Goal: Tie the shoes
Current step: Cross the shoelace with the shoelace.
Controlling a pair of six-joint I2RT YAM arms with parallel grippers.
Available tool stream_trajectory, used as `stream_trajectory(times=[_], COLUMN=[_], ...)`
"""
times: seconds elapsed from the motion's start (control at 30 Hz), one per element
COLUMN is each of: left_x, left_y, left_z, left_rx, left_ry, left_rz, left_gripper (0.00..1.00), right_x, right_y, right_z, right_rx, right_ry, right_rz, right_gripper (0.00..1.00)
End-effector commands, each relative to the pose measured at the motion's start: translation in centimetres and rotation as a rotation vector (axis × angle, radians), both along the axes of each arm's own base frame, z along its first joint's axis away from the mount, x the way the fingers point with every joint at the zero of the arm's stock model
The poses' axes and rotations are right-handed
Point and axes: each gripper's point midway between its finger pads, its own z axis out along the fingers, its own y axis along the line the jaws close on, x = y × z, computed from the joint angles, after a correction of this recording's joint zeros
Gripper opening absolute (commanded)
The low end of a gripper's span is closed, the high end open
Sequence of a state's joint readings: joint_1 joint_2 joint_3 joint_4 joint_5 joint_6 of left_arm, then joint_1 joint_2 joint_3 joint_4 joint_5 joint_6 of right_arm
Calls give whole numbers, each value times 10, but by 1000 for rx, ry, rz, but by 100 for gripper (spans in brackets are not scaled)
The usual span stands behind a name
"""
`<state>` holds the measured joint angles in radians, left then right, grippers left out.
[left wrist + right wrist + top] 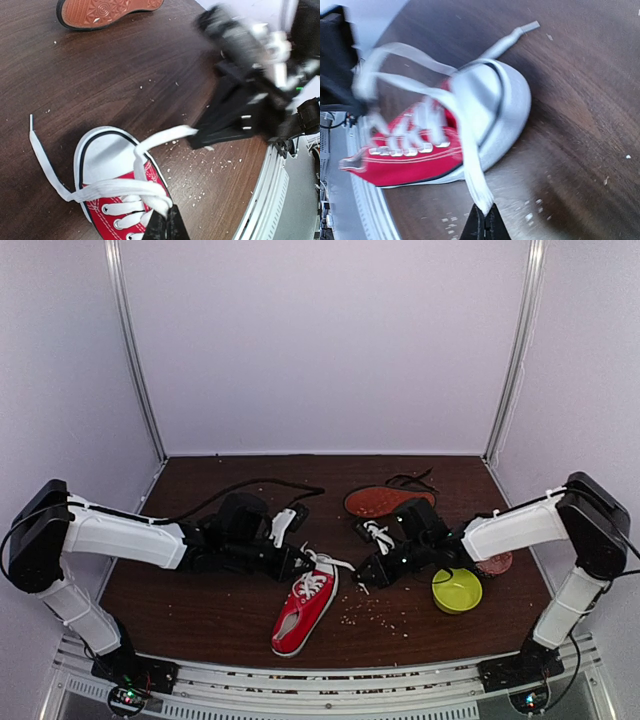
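The red sneaker (pixel 305 608) lies mid-table, its white toe cap (pixel 105 160) pointing away from the arms' bases. My left gripper (pixel 303 562) (pixel 167 222) is shut on a loop of its white lace (pixel 125 189) above the eyelets. My right gripper (pixel 365 578) (pixel 484 216) is shut on another strand of the white lace (pixel 472 170), which runs slack off the toe to the right; in the left wrist view that strand (pixel 165 136) ends in the right gripper (pixel 196 140). A free lace end (pixel 520 32) lies on the table. The black shoe (pixel 388 500) lies at the back, its reddish-brown sole (pixel 107 11) up.
A yellow round dish (pixel 457 590) sits right of the sneaker, under the right arm, with a reddish disc (pixel 495 563) behind it. White crumbs (pixel 375 615) are scattered on the brown table. A black cable (pixel 250 488) runs along the back left. A metal rail (pixel 330 680) edges the near side.
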<state>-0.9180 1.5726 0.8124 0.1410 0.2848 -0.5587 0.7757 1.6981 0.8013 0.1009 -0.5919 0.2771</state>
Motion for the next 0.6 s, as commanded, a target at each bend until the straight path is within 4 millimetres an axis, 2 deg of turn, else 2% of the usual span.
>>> stream_trajectory(times=[0.0,0.2,0.27,0.37,0.57], left_x=[6,7,6,3,-7], left_y=[-3,-2,-1,4,25], left_z=[1,-1,-2,-2,-4], left_rx=[10,15,14,20,22], left_ry=[-18,-18,-15,-18,-17], left_rz=[9,21,17,22,55], left_gripper=[0,0,11,34,52], right_x=[-25,-76,-85,-84,-75], right_y=[13,54,69,83,89], right_z=[52,86,91,89,89], right_rx=[113,208,236,243,240], right_ry=[-53,-61,-56,-58,-69], right_rz=[15,101,112,84,46], right_gripper=[0,0,0,0,0])
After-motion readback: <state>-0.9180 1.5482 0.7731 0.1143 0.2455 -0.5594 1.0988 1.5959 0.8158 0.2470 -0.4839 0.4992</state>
